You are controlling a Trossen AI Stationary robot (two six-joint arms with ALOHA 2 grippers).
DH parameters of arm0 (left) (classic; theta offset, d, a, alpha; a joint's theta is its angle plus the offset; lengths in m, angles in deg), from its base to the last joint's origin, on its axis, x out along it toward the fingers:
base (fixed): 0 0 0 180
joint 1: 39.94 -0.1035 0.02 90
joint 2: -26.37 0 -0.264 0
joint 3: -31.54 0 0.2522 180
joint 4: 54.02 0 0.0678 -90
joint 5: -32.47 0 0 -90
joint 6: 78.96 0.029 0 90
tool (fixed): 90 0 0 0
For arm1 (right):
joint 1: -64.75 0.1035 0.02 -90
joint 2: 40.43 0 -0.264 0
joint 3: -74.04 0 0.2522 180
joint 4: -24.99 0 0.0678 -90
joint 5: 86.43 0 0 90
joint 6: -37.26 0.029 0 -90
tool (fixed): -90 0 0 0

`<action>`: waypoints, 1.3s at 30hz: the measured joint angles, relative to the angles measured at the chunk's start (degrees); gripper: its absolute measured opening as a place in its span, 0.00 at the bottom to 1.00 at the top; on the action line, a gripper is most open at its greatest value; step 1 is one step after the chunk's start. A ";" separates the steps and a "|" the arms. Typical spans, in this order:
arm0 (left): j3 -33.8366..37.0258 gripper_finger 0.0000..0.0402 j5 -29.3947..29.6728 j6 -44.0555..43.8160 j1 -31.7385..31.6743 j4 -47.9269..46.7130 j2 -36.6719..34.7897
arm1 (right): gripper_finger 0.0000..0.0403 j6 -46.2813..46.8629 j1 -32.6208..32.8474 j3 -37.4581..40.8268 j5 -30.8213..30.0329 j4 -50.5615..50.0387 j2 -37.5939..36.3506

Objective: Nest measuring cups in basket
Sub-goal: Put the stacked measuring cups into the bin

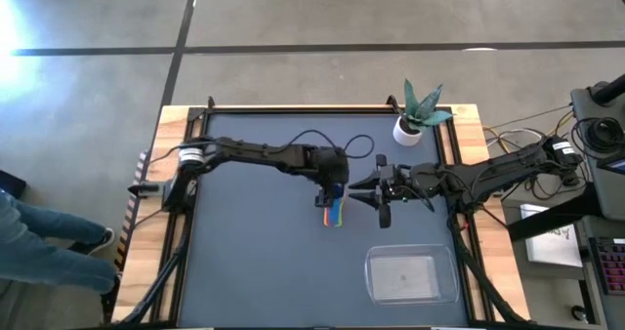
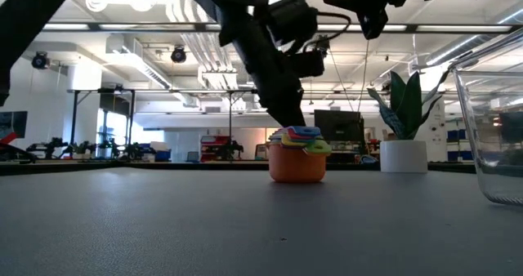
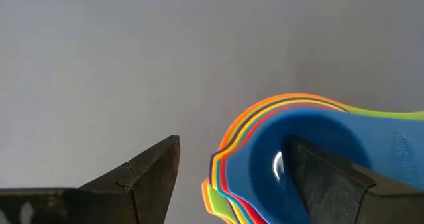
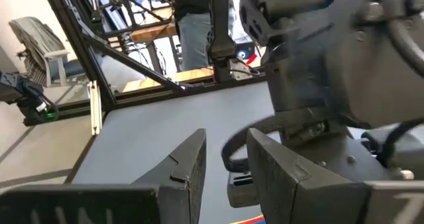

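one finger of the left tool (image 3: 232, 177), spread apart, dips inside the nested measuring cups (image 3: 291, 151).

The high view is looking straight down from well above, taking in the whole dark table (image 1: 254, 262), both arms, and the stack of measuring cups (image 1: 335, 211) at frame centre, while the low view is sitting at tabletop height, facing level across toward the room and catching the same stack (image 2: 297, 155) at mid-frame. The left wrist view is hanging very close above that stack (image 3: 311, 158), seen at lower right. The right wrist view is facing the left arm's wrist (image 4: 331, 71) from nearby, with the room beyond.
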 joint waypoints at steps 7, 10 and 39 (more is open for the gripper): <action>-6.86 0.64 1.16 -10.55 -0.07 -9.55 4.14 | 0.25 0.11 0.00 0.00 0.04 -0.94 -0.04; -6.73 0.63 4.73 -17.32 0.52 -9.92 3.82 | 0.25 0.13 0.00 0.00 0.11 -1.01 -0.04; -4.29 0.35 16.39 -38.16 2.10 -19.51 -0.37 | 0.25 0.05 0.00 0.00 -0.04 -0.73 -0.11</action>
